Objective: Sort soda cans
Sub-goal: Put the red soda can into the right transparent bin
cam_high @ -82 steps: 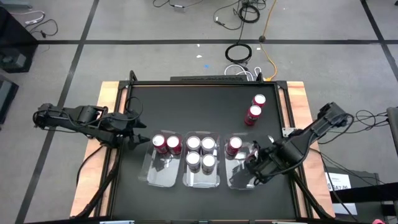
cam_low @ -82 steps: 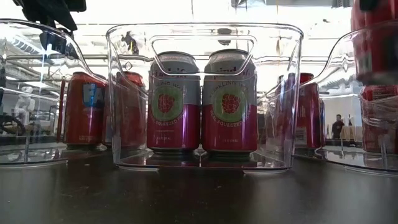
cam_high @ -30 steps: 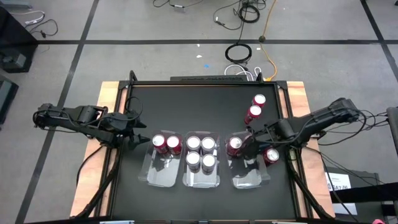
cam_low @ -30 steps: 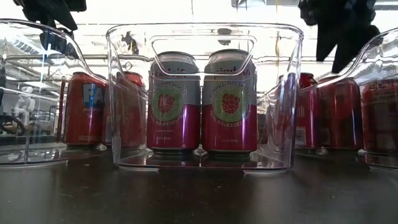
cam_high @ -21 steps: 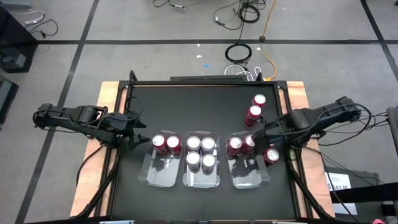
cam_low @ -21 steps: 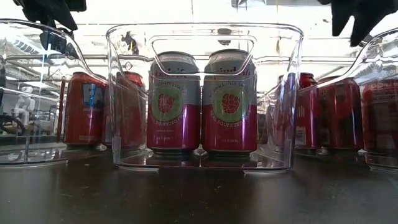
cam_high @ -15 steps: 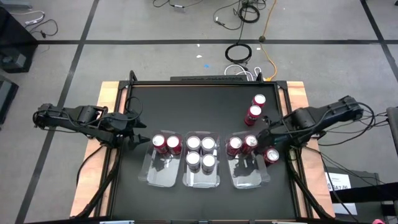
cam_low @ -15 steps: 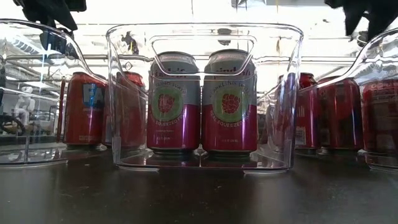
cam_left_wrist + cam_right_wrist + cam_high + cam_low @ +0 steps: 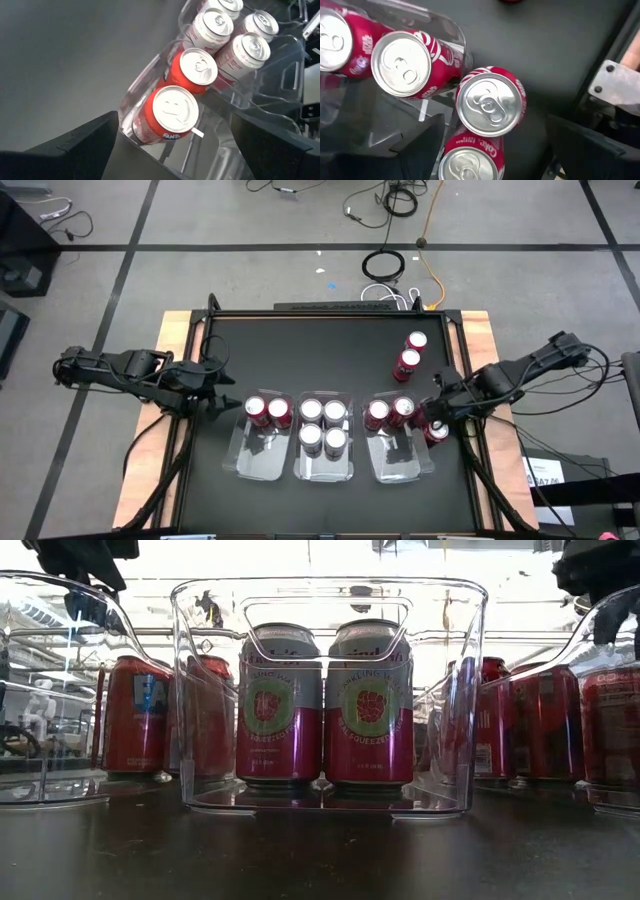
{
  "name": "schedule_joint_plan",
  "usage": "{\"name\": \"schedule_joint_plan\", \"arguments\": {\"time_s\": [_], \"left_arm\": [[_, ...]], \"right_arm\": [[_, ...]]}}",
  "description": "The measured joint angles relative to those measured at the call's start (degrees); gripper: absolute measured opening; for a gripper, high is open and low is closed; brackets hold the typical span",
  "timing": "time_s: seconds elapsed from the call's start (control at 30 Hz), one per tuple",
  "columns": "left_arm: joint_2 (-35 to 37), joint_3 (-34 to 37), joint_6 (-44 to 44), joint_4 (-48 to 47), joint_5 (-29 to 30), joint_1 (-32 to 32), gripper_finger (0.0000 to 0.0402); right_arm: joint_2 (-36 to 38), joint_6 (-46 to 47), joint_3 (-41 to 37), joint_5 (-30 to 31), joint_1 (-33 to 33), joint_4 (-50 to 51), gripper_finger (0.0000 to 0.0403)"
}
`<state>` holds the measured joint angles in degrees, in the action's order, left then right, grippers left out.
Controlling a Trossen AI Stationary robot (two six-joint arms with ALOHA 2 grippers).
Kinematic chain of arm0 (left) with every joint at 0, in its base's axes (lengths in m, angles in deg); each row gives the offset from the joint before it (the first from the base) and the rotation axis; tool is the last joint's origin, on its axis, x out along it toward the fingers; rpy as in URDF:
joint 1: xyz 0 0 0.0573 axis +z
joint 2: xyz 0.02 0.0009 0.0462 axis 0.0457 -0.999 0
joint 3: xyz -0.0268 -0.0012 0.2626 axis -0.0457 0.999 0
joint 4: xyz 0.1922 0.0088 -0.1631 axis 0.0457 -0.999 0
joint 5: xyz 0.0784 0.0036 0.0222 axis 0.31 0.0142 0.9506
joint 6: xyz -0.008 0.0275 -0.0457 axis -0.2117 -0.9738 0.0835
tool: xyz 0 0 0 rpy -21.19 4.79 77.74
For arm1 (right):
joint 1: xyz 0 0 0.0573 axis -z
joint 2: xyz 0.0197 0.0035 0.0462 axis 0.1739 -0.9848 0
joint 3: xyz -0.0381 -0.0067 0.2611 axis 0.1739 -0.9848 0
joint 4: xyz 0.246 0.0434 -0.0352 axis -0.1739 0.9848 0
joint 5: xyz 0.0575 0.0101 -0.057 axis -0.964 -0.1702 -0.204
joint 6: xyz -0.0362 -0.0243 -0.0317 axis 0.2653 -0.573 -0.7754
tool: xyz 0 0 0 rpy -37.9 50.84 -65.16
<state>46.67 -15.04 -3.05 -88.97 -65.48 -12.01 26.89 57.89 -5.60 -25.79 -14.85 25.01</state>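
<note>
Three clear trays stand in a row on the black table. The left tray (image 9: 262, 442) holds two red cans (image 9: 171, 112). The middle tray (image 9: 325, 465) holds several silver-bodied cans (image 9: 322, 705). The right tray (image 9: 398, 462) holds two red cans (image 9: 389, 412). Two more red cans (image 9: 489, 103) stand on the table just outside that tray's right wall, and another two (image 9: 411, 352) stand farther back. My right gripper (image 9: 437, 408) hovers open over the cans beside the right tray. My left gripper (image 9: 215, 402) waits open at the left tray's far left corner.
A raised black frame (image 9: 330, 313) borders the table, with wooden edges (image 9: 180, 330) on both sides. The far left of the table (image 9: 300, 355) and the near halves of the left and right trays are bare. Cables (image 9: 385, 265) lie on the floor beyond.
My right gripper has drawn back from over the right tray toward the table's right edge, leaving a second red can standing upright in that tray next to the first. It now hangs over the cans outside the tray.
</note>
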Motion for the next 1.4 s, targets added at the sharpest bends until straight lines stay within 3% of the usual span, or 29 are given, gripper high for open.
{"name": "schedule_joint_plan", "arguments": {"time_s": [0.83, 1.4], "left_arm": [[0.0, 0.0, 0.0, 0.1, 2.3, 0.0, 0.0388], [0.0, 0.0, 0.0, 0.1, 2.3, 0.0, 0.0388]], "right_arm": [[-1.6, -6.8, -10.5, -0.1, 3.2, -8.5, 0.0338], [-1.6, -6.5, -10.9, 0.0, 3.2, -8.4, 0.0338]]}}
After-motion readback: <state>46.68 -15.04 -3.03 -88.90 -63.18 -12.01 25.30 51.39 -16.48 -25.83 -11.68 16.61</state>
